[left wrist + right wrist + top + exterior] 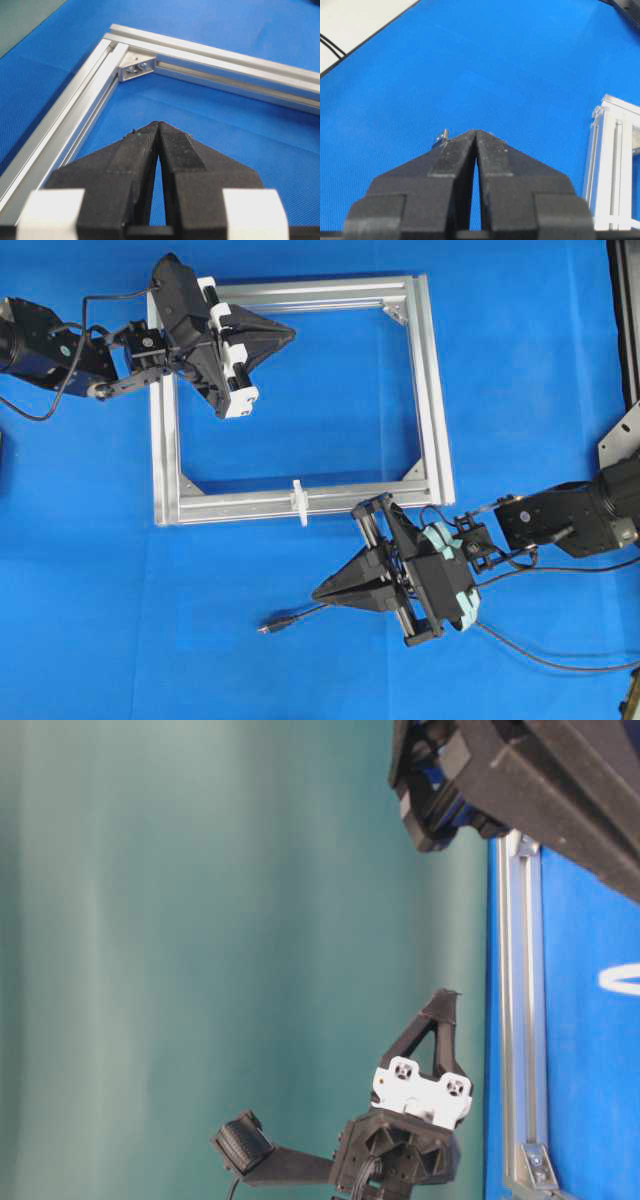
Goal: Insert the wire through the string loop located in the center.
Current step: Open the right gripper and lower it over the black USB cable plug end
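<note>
While both claws sit pressed together, left claw (290, 334), right claw (318, 594), blue cloth (520, 360), teal wall (200, 920)

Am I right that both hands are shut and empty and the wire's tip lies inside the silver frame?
Not quite: the wire tip lies outside the silver frame, on the blue cloth beside the right hand, as the overhead view shows. Both hands, including the left hand, are shut and empty.
</note>
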